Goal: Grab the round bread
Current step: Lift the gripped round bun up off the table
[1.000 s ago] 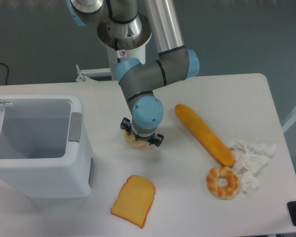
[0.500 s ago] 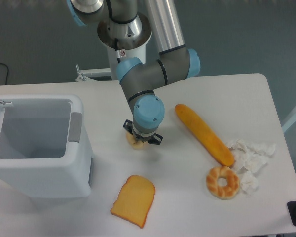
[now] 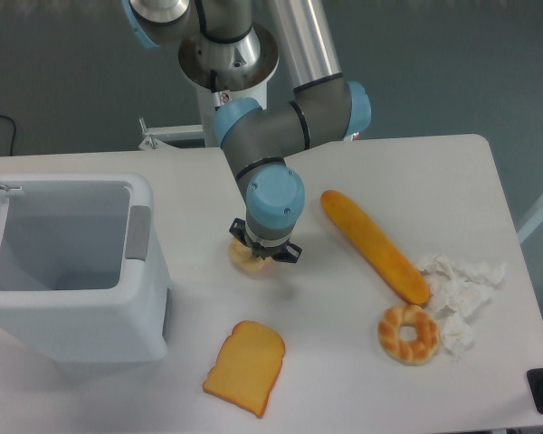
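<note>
The round bread (image 3: 245,259) is a small pale cream bun on the white table (image 3: 362,362), left of centre. Its back right part is hidden under the gripper, and its left and front parts show. My gripper (image 3: 262,253) points straight down over it, with its dark fingers closed on the bun near its back right edge. The bun sits at table level or barely above it; I cannot tell which.
A white open bin (image 3: 68,262) stands at the left. A long baguette (image 3: 373,245) lies to the right of the gripper. A browner ring-shaped bread (image 3: 408,334) and crumpled white paper (image 3: 457,289) lie at the right. A flat orange toast slice (image 3: 245,367) lies in front.
The gripper's fingers have drawn in from a wider spread onto the bun. The wrist has shifted slightly to the right. The bun has stayed about where it was.
</note>
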`<state>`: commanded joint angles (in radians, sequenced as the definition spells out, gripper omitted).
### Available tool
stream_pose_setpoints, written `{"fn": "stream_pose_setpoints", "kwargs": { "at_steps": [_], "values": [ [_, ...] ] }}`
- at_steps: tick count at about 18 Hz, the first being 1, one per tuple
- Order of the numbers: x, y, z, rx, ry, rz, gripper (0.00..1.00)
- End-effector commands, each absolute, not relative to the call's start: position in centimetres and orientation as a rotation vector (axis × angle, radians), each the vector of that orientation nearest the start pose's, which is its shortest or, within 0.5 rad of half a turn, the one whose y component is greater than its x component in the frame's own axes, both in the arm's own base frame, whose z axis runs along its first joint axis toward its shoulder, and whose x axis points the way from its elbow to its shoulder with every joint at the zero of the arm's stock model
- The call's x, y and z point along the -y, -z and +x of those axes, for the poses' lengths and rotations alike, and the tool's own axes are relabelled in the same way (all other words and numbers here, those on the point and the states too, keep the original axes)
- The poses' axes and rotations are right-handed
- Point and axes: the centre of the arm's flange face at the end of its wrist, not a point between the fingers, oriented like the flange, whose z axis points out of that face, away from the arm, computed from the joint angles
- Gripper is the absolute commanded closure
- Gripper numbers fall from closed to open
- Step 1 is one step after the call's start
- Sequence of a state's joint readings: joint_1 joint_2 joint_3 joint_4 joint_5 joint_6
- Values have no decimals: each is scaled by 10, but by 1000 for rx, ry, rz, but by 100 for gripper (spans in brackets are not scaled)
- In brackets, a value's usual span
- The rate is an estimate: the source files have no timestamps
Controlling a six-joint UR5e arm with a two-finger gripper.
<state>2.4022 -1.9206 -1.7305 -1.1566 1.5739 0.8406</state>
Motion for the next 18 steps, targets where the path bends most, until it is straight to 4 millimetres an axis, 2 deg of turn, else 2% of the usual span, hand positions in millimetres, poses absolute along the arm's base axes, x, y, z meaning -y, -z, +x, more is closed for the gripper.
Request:
{"fn": "stream_pose_setpoints", "kwargs": {
  "at_steps": [3,5,6,8,11,15,18],
  "values": [
    [-498,-309,-340,-72,24,-3156,100],
    [-503,-358,-334,-150,-45,-3106,100],
    [-505,-375,-331,-192,-78,-3083,100],
    [-515,-389,-320,-273,-91,-3046,100],
    [-521,-407,-318,-413,-126,-3005,100],
    [-516,-418,-319,-589,-162,-2966,100],
    [-502,-436,-325,-678,-190,-2923,100]
  ]
}}
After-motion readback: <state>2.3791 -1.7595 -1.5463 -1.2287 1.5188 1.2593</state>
